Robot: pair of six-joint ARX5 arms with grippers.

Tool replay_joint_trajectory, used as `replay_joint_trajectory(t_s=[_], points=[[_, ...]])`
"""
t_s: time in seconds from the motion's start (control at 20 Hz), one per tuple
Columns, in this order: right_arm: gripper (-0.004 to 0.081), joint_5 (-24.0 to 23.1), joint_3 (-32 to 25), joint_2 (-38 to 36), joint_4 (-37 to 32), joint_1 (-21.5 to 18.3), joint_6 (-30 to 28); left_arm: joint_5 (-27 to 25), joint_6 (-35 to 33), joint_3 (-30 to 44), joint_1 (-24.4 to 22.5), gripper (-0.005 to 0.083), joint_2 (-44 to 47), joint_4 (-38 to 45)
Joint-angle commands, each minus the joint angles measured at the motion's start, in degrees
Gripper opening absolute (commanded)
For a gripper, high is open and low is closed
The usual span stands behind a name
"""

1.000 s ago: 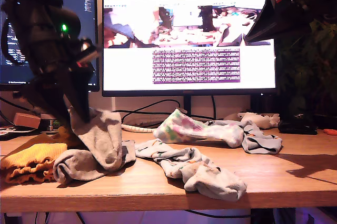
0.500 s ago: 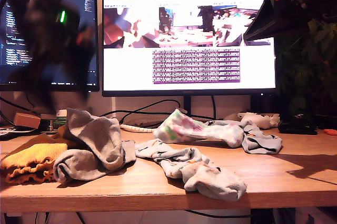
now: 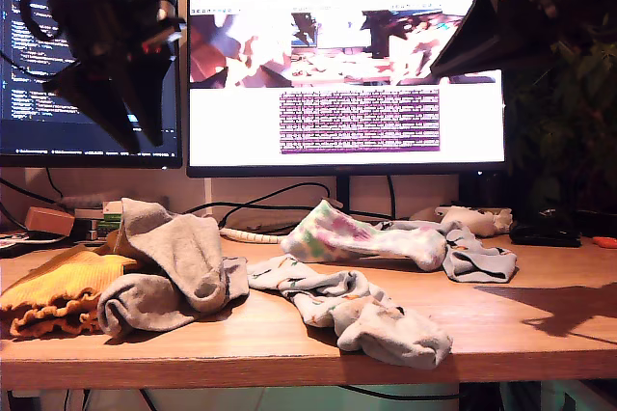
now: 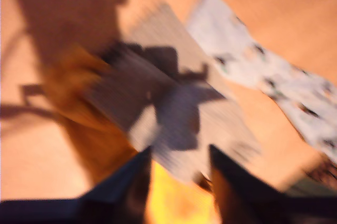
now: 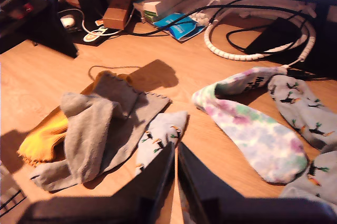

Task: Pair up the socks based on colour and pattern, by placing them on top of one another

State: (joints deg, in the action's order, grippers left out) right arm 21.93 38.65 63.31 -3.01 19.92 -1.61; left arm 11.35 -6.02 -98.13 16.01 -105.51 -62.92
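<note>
Two plain grey socks [image 3: 174, 266] lie heaped on each other near the exterior view's left, partly over the mustard-yellow socks [image 3: 58, 295]. A tie-dye sock [image 3: 357, 237] lies mid-table. One pale printed sock [image 3: 366, 315] lies in front of it and another [image 3: 477, 259] beside it. My first gripper [image 3: 145, 136] hangs open well above the grey heap, holding nothing. Its blurred wrist view shows the grey socks [image 4: 174, 103] beyond the open gripper [image 4: 179, 169]. My second gripper [image 5: 176, 155] is shut and empty, high at the exterior view's upper right [image 3: 439, 68], looking down on the grey socks [image 5: 100, 124] and the tie-dye sock [image 5: 253, 129].
Two monitors [image 3: 347, 83] stand along the back of the wooden table [image 3: 540, 334], with cables [image 5: 247, 34], a small box [image 5: 117, 11] and books behind the socks. A white controller [image 3: 472, 218] lies at the back toward the exterior view's right.
My first gripper let go of the grey sock and rose high above the table. That sock now lies slumped on the other grey one. The second arm shifted slightly.
</note>
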Motion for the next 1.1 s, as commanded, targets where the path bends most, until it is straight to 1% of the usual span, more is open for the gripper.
replay_joint_trajectory(t_s=[0.0,0.2,0.35,0.45,0.55,0.65,1.05], points=[[-0.0011,0.02,-0.85,0.61,-0.61,-0.07,-0.42,-1.46,1.29,0.63,-0.52,0.0323,-1.90,1.16],[-0.0011,0.00,-0.83,0.63,-0.70,-0.09,-1.44,0.83,4.85,0.63,-3.56,0.0322,-5.81,0.33],[-0.0011,-0.02,-0.83,0.63,-1.03,-0.09,-1.46,5.09,6.25,0.63,-5.09,0.0322,-8.66,1.27],[-0.0011,-0.02,-0.83,0.63,-1.44,-0.09,-1.46,5.70,6.51,0.63,-5.18,0.0313,-10.14,2.12],[-0.0011,-0.02,-0.83,0.66,-1.53,-0.09,-1.49,7.10,6.64,0.63,-5.18,0.0285,-11.39,3.26],[-0.0011,-0.04,-0.83,0.66,-1.51,-0.09,-1.51,7.80,6.71,0.63,-5.07,0.0284,-12.15,4.63],[-0.0011,-0.46,-0.83,0.66,-1.60,-0.13,-1.51,7.34,6.88,0.59,-5.09,0.0284,-13.73,5.81]])
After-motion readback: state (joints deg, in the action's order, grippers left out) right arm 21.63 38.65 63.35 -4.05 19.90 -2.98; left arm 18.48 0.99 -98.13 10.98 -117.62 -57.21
